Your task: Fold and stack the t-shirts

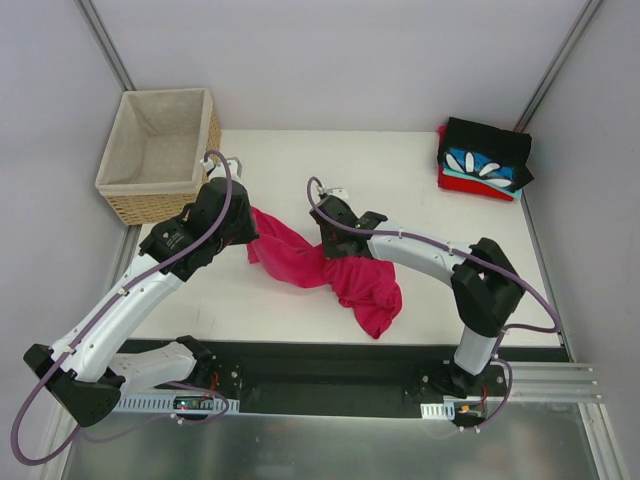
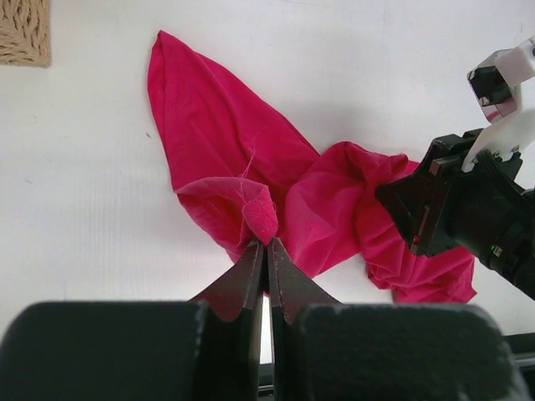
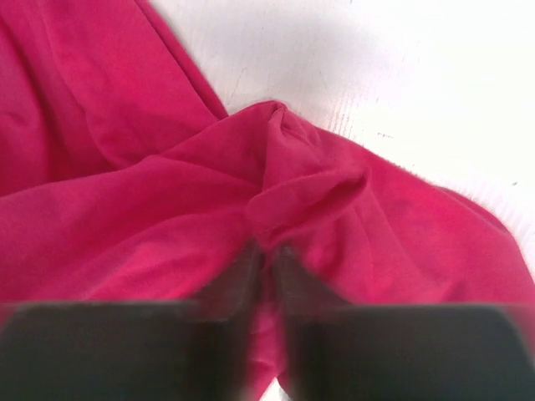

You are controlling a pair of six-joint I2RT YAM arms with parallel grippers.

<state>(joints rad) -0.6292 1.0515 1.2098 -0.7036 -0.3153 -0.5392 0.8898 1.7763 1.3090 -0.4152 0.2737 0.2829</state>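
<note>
Pinching magenta t-shirt (image 1: 362, 288) folds: left pincer (image 2: 266, 244), right pincer (image 3: 267, 252).

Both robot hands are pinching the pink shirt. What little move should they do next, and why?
The left gripper and right gripper are each shut on a fold of the pink shirt, which lies crumpled in a heap. So they should probably lift a little and draw apart, to spread it flat before any folding.

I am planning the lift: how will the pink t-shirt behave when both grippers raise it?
Probably floppy: the pink t-shirt lies crumpled in soft folds. It will likely sag between the left gripper and the right gripper, as each pinches only a small bunch. It seems light: the cloth looks thin.
</note>
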